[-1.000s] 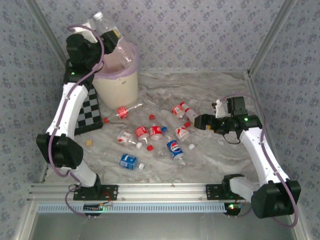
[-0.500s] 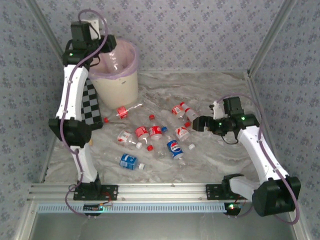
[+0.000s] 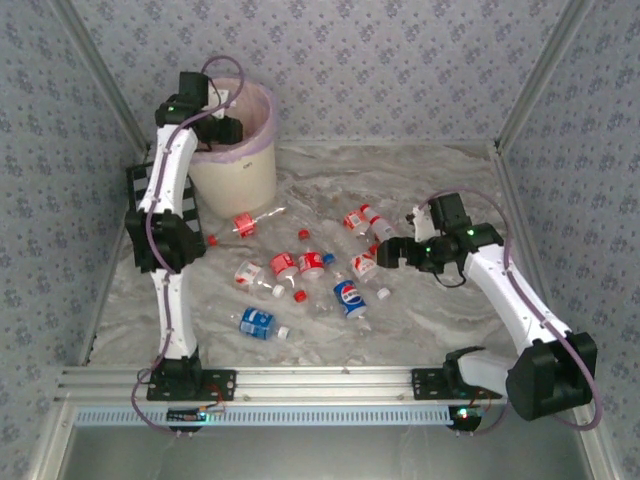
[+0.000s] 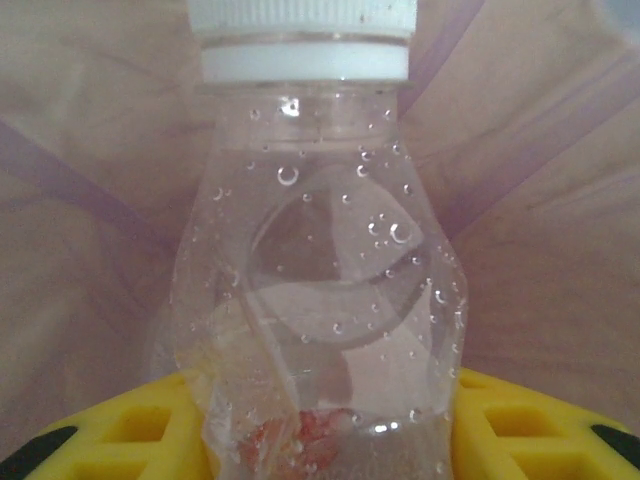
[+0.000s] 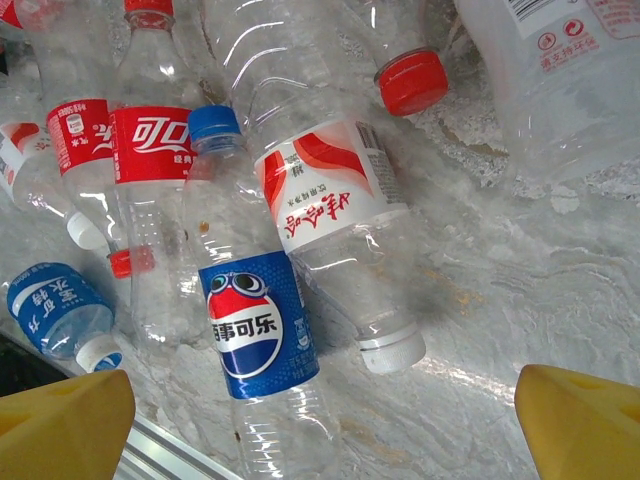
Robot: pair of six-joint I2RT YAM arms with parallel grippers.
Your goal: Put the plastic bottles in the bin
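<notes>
Marbled grey table (image 3: 440,180), enclosed by patterned walls (image 3: 400,60). At the far left stands the bin (image 3: 240,175), its pink bag (image 4: 90,250) folded over the rim. Your left gripper (image 3: 224,130) hangs directly over the bin's mouth with its jaws clamped on a clear white-capped bottle (image 4: 320,300). The cap points away from the fingers toward the bag, so a release here should drop the bottle inside the bin rather than onto its rim. Right of the bin and nearer the arm bases, the remaining plastic bottles (image 3: 310,265) lie loose on their sides. Farther right of the bin, your right gripper (image 3: 385,252) hovers low over that scatter, jaws spread wide and holding nothing. A blue-labelled bottle (image 5: 255,330) and a red-and-white-labelled bottle (image 5: 325,195) lie between its yellow fingertips (image 5: 60,425), and these are probably the next candidates.
</notes>
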